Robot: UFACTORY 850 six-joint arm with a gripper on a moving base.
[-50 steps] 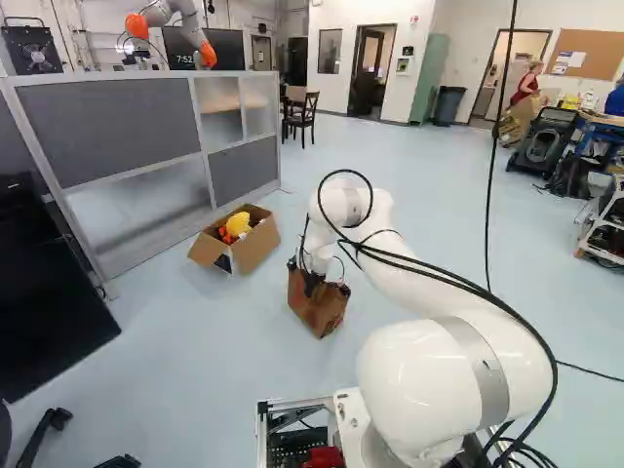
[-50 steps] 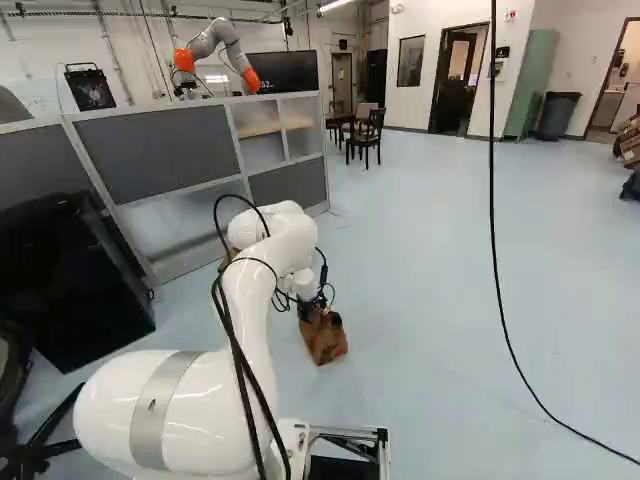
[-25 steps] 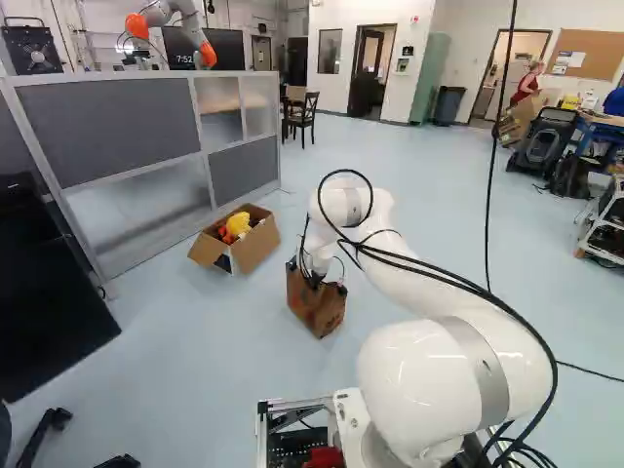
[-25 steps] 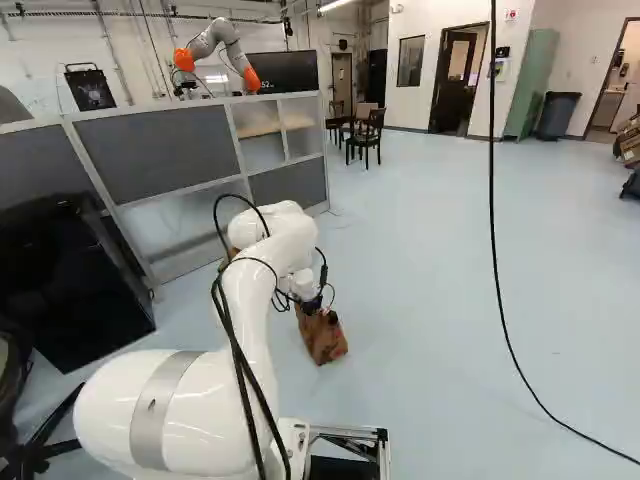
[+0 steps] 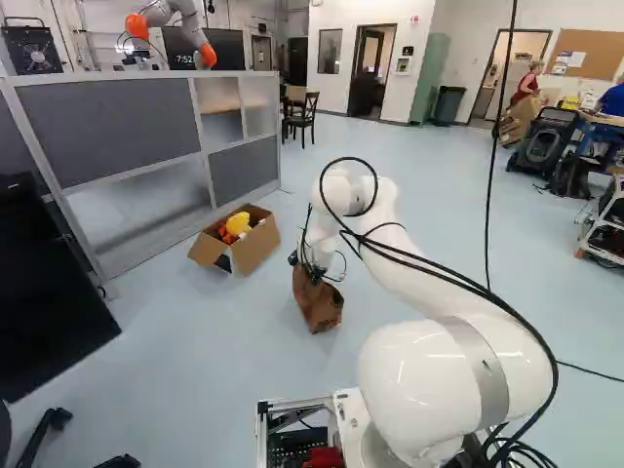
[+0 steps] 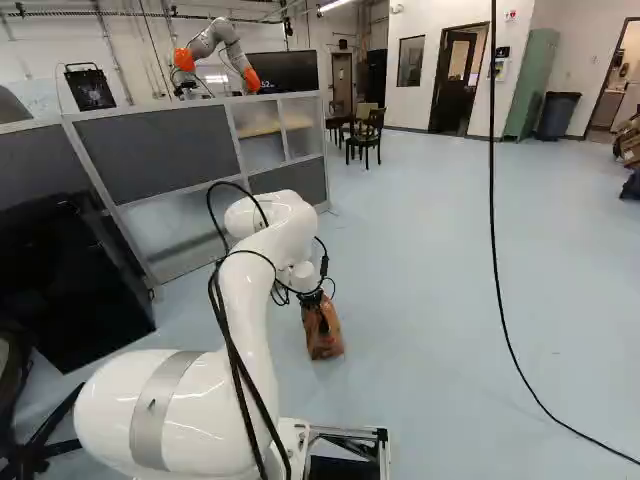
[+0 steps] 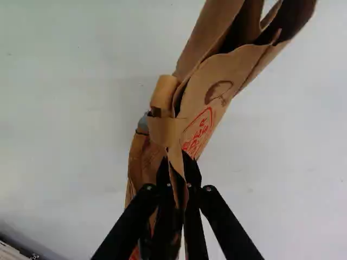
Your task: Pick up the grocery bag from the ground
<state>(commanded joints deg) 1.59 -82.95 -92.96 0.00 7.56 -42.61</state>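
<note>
In the left base view my gripper (image 5: 314, 275) is at the top of the brown paper grocery bag (image 5: 320, 308), partly hidden by the arm and cables. The wrist view has the gripper (image 7: 177, 162) shut on the bag (image 7: 214, 78), its crumpled paper pinched between both fingers. The bag's sides flare out from this pinch, and red print shows on the paper just ahead of the fingers. From the right base view the bag hangs or stands roughly upright below the wrist; whether its bottom touches the floor I cannot tell.
An open cardboard box (image 5: 255, 248) with yellow and orange-red things stands beyond the bag, near the grey partition (image 5: 117, 127). Another robot (image 6: 215, 45) is behind that partition. A black cable (image 6: 497, 240) hangs down and runs along the floor.
The gripper has closed on the bag's upper part. Wrist and bag have shifted slightly upward; the bag looks narrower and its top is drawn together. The base has not moved.
</note>
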